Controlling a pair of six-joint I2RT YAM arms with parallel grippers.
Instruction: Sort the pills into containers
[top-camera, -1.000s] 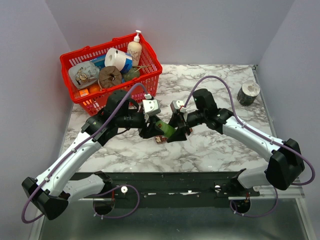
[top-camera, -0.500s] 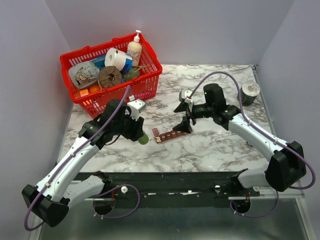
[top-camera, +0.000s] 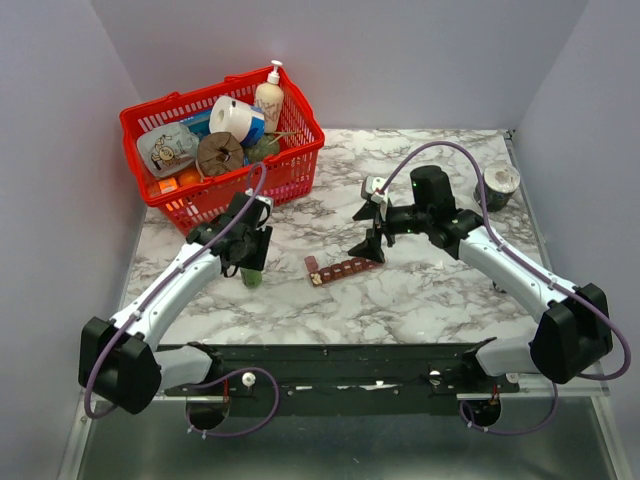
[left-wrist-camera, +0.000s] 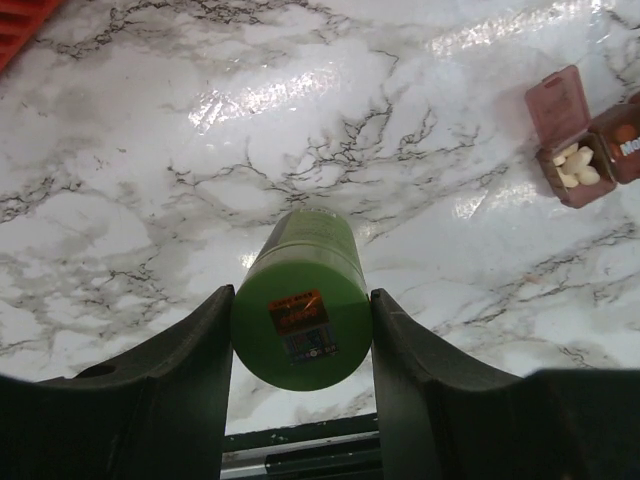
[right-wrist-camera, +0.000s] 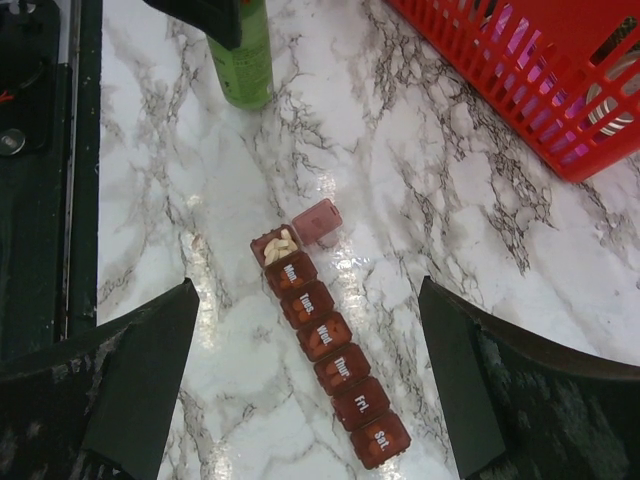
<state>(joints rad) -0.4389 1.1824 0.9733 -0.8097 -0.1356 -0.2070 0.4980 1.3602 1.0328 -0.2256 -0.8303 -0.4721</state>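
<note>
Left gripper (left-wrist-camera: 302, 298): jaws part open and clamped on a green bottle (left-wrist-camera: 300, 275), one finger pressed against each side, the bottle pointing out ahead of them over the marble table (left-wrist-camera: 150, 150). Right gripper (right-wrist-camera: 307, 285): jaws spread wide, holding and touching nothing. The dark red pill container strip (right-wrist-camera: 325, 340) lies on the table straight beneath the gap between its fingers. The strip's end lid is flipped up, with white pills (right-wrist-camera: 279, 247) showing inside.

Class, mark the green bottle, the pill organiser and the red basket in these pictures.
green bottle (left-wrist-camera: 300, 320): left wrist view, on its stickered round end.
pill organiser (right-wrist-camera: 325, 335): right wrist view, on a middle lid.
red basket (top-camera: 295, 170): top view, on its front mesh wall.
</note>
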